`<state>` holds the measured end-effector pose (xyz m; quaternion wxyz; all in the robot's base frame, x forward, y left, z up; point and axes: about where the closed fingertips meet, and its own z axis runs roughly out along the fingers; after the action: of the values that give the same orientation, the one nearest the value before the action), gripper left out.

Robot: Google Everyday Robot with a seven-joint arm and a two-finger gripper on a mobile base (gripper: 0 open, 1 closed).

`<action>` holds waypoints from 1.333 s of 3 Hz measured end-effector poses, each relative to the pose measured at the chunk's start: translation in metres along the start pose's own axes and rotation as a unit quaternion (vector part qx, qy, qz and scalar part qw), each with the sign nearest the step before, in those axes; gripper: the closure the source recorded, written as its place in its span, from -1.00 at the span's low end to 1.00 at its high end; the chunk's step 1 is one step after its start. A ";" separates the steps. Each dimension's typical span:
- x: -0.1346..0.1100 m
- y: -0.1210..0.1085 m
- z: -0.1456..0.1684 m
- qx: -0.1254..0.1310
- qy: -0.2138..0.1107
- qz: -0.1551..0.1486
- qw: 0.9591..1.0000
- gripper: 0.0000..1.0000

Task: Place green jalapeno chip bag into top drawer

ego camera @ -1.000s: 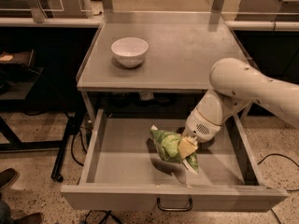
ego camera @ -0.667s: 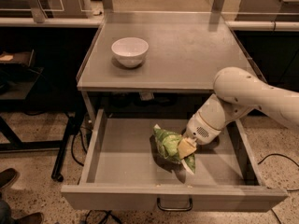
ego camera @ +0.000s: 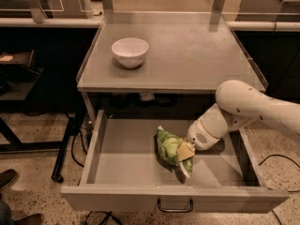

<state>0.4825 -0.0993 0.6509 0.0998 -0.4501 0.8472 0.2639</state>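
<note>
The top drawer [ego camera: 117, 165] is pulled wide open below the grey table; its dark pull handle [ego camera: 175, 206] sits at the centre of the front. The green jalapeno chip bag [ego camera: 167, 146] stands crumpled on the drawer floor, near the middle. My gripper [ego camera: 184, 157] reaches down into the drawer from the right on a white arm [ego camera: 243, 104]. It is shut on the bag's right side, with a yellowish pad [ego camera: 183, 150] pressed against it.
A white bowl [ego camera: 130, 51] stands on the grey table top [ego camera: 197, 55] at the back left. A dark rolling stand [ego camera: 61, 168] and cables lie on the floor left of the drawer. A shoe [ego camera: 7, 179] shows at the lower left.
The arm's upper part has sunk a little lower over the drawer. The gripper and the bag have sunk a little towards the drawer floor.
</note>
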 end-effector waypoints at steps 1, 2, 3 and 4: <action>0.006 -0.005 0.020 0.010 -0.001 0.005 1.000 1.00; 0.012 -0.006 0.032 0.010 0.002 0.007 1.000 1.00; 0.013 -0.007 0.033 0.011 0.003 0.007 1.000 0.67; 0.013 -0.007 0.033 0.011 0.003 0.007 1.000 0.21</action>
<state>0.4782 -0.0935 0.6151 0.1004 -0.4438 0.8533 0.2545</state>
